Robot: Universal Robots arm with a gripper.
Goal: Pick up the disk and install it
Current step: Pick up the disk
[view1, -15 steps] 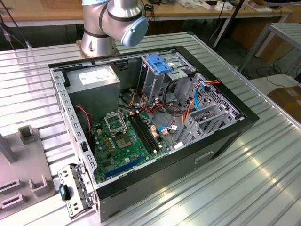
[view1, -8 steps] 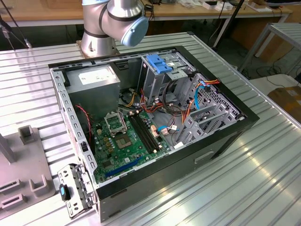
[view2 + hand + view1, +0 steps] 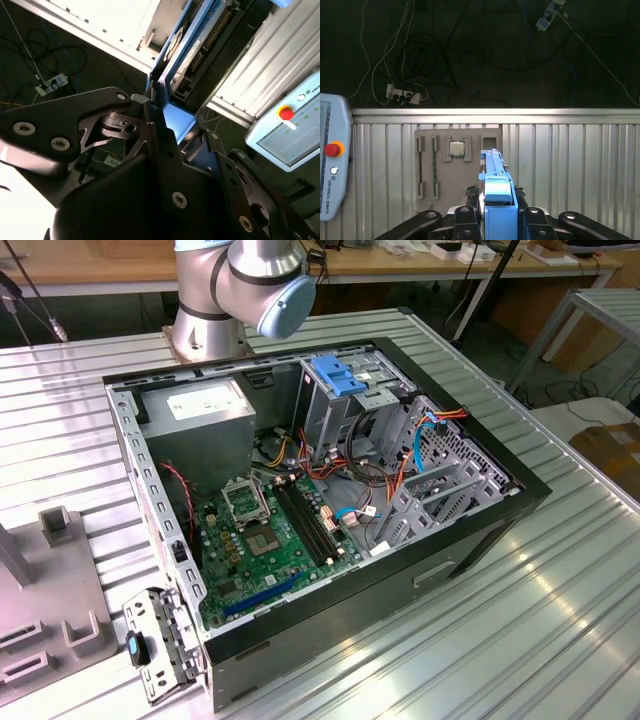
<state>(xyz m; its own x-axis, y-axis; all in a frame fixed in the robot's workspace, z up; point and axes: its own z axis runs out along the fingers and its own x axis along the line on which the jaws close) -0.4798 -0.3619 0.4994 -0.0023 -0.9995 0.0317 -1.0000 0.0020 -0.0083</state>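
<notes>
We are holding the disk (image 3: 496, 192) edge-on over the desk (image 3: 570, 165), with the fingers (image 3: 467, 222) clamping its light-blue carrier rail. Gripping there, we judge, is leaving the drive body free for the drive cage (image 3: 330, 420) in the exterior view's upper middle.

My exterior view looks down from near on the open black metal computer case (image 3: 400, 590); both wrist views share the ribbed aluminium table (image 3: 570, 150) (image 3: 280, 55).

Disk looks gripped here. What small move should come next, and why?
Probably carry it toward the drive cage in the open case. In the first wrist view the gripper is shut on the disk, held edge-on with the grey tray beyond it, so the disk is not yet installed.
</notes>
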